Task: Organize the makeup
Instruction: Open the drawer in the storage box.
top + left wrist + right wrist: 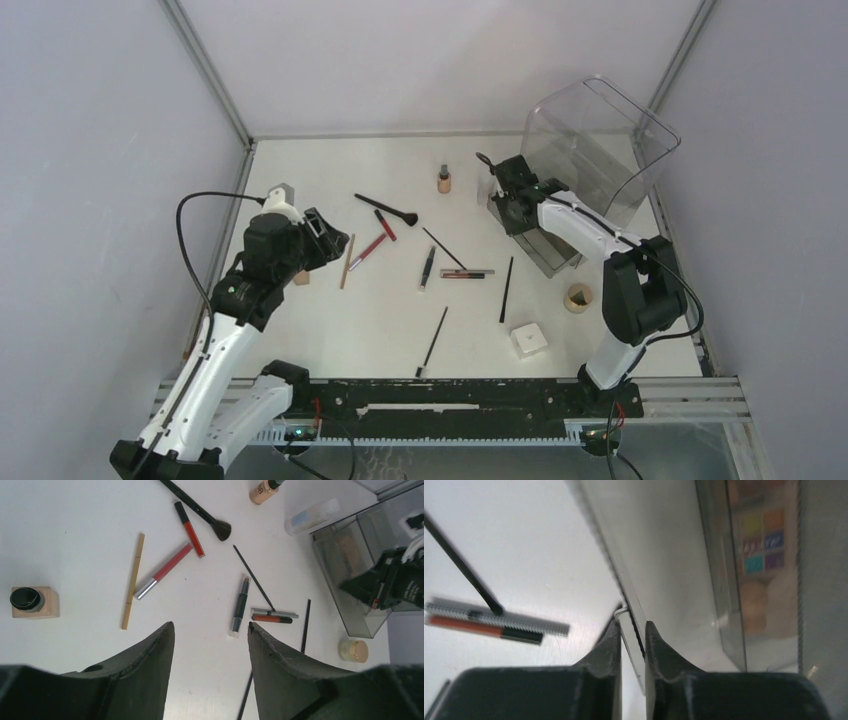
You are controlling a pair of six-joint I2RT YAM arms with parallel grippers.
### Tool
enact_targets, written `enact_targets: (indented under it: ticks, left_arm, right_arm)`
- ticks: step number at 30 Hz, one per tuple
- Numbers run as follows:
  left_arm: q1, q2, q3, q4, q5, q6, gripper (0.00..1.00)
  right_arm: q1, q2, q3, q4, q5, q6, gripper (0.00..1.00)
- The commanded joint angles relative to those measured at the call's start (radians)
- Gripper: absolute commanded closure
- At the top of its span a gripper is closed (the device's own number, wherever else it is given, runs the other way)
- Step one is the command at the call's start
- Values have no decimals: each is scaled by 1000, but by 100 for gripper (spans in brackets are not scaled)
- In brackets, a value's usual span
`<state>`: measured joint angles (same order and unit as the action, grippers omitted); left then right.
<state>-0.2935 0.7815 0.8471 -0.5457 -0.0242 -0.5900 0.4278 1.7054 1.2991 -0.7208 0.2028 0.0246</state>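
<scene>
Clamping right jaws pinch the clear organizer point(357, 615) wall; left jaws stand open.

In the left wrist view, the top edge cuts off the tan dark-capped foundation bottle point(261, 490) and the long black powder brush point(197, 510). In the right wrist view, the colour-square palette point(764, 540) inside the smoky clear plastic organizer point(664, 555) is blurred. Whether the right gripper point(632, 627) actually pinches the organizer's wall cannot be told.

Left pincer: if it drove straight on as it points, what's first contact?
Left pincer is open; probably bare table, between the red lip gloss and the dark pencil. Depth is unclear from this view.
</scene>
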Motion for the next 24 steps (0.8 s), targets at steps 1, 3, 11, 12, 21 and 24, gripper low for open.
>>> enact_targets:
  ticks: [1, 3, 11, 12, 21, 24]
  left_arm:
    - [6, 13, -1, 18, -43, 47, 40]
    - [5, 19, 4, 11, -70, 54, 40]
    - [6, 29, -1, 19, -76, 55, 40]
    - [5, 31, -2, 18, -76, 55, 40]
    - [6, 41, -8, 23, -80, 55, 40]
    - [7, 46, -10, 26, -78, 56, 40]
  right_arm:
    - [5, 2, 30, 57, 55, 59, 95]
    - [5, 1, 29, 62, 65, 76, 96]
    - [10, 2, 32, 61, 40, 57, 97]
    - [10, 5, 32, 57, 30, 43, 96]
    - [4, -12, 32, 18, -42, -144, 98]
    - [-8, -15, 32, 3, -48, -195, 100]
